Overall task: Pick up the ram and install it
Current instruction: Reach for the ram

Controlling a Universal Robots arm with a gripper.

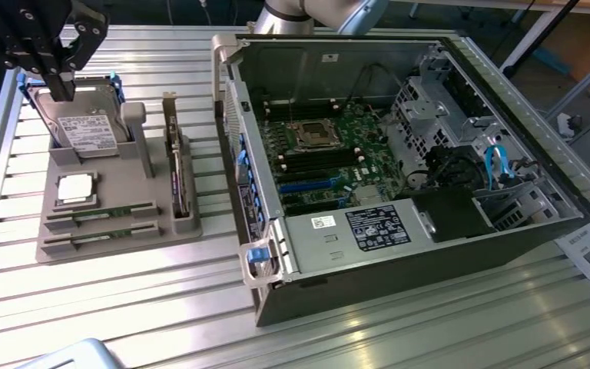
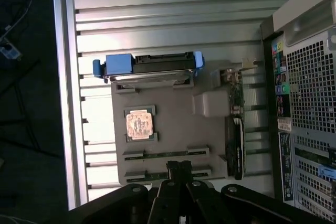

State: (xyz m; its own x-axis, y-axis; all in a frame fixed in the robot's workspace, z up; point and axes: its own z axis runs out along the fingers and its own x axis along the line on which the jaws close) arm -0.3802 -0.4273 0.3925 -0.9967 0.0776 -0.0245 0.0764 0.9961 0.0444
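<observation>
Two ram sticks, thin and green, lie side by side in slots at the near end of the grey holder (image 1: pixel 120 238). One is the ram stick (image 1: pixel 101 213) (image 2: pixel 165 153); the other ram stick (image 1: pixel 98 233) (image 2: pixel 144 174) is partly covered by my fingertips in the wrist view. My gripper (image 1: pixel 61 91) (image 2: pixel 178 167) hangs well above the holder, over its hard-drive end in the exterior view. Its black fingers are shut together with nothing between them.
The holder also carries a hard drive (image 1: pixel 88 127) with blue rails, a square silver CPU (image 1: pixel 77 188) and a dark expansion card (image 1: pixel 179 181). An open computer case (image 1: pixel 500 231) with its motherboard (image 1: pixel 321 154) lies on the exterior view's right, on the slatted metal table (image 1: pixel 120 307).
</observation>
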